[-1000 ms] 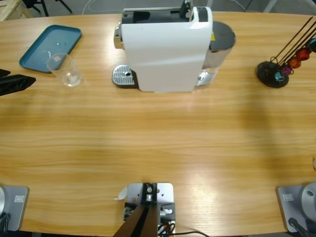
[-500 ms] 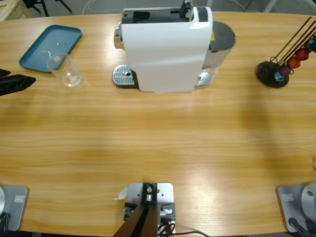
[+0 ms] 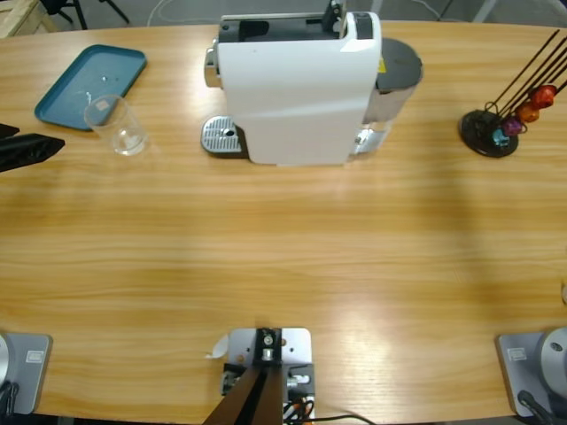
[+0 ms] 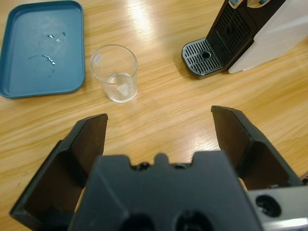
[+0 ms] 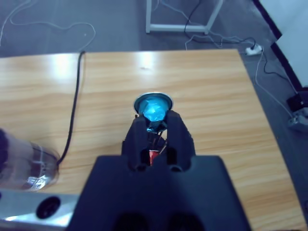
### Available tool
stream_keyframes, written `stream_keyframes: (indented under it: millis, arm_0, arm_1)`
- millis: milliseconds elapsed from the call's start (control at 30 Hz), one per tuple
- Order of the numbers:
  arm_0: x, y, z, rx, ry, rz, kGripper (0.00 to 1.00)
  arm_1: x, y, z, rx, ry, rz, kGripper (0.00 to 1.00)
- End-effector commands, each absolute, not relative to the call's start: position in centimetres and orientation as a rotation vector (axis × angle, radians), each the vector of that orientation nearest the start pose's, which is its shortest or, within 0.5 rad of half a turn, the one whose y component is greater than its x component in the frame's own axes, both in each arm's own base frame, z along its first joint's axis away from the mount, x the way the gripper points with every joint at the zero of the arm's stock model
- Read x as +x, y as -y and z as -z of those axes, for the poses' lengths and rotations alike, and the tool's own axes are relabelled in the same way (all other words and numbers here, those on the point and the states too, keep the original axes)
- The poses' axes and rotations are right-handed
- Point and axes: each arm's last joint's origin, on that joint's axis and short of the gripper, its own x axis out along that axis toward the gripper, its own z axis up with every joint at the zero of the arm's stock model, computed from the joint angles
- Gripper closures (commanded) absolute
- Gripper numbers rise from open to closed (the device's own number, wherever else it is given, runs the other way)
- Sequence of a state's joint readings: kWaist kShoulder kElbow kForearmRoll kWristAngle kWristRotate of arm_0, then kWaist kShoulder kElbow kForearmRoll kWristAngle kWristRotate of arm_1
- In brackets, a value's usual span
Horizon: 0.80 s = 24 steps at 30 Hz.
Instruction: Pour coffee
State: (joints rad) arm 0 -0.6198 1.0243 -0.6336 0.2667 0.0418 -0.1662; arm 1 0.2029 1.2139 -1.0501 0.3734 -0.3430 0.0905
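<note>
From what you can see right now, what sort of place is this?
Probably a robotics lab set up as a coffee station: a coffee machine, a glass and a capsule stand share a long wooden table, and loose cables run across the floor beyond.

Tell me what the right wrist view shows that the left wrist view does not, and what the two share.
Only the right wrist view shows the right end effector shut on a blue capsule, a black cable and the floor. Only the left wrist view shows the open left end effector, the clear glass, the teal tray and the coffee machine's drip grate. Both show the wooden table and part of the coffee machine.
</note>
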Motion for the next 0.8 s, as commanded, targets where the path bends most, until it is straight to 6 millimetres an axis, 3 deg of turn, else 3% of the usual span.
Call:
stream_keyframes:
  millis: [33,200,333,400,533,633,800]
  arm_0:
    - [11.0,7.8,-28.9,0.082,-0.697,0.518,0.069]
    - [10.9,7.7,-29.0,0.079,-0.690,0.521,0.069]
    - [10.8,7.7,-28.9,0.076,-0.689,0.528,0.066]
    - [10.8,7.7,-28.9,0.075,-0.689,0.530,0.064]
    - [10.7,7.7,-28.9,0.075,-0.687,0.531,0.035]
    - [10.9,7.8,-28.8,0.078,-0.695,0.529,0.027]
    - [10.8,7.7,-28.8,0.076,-0.690,0.530,0.030]
  arm_1:
    - [14.8,-4.6,-42.5,-0.244,-0.472,-0.112,1.000]
    - [9.7,-8.1,-42.5,-0.548,-0.372,-0.699,1.000]
    - [9.2,-10.1,-43.2,-0.608,-0.416,-0.990,1.000]
    - [9.9,-11.7,-43.8,-0.623,-0.389,-1.111,1.000]
    - [13.4,-16.6,-44.5,-0.658,-0.282,-1.262,1.000]
    - [16.5,-20.3,-44.2,-0.682,-0.259,-1.319,1.000]
    - [20.2,-24.4,-42.7,-0.727,-0.254,-1.382,1.000]
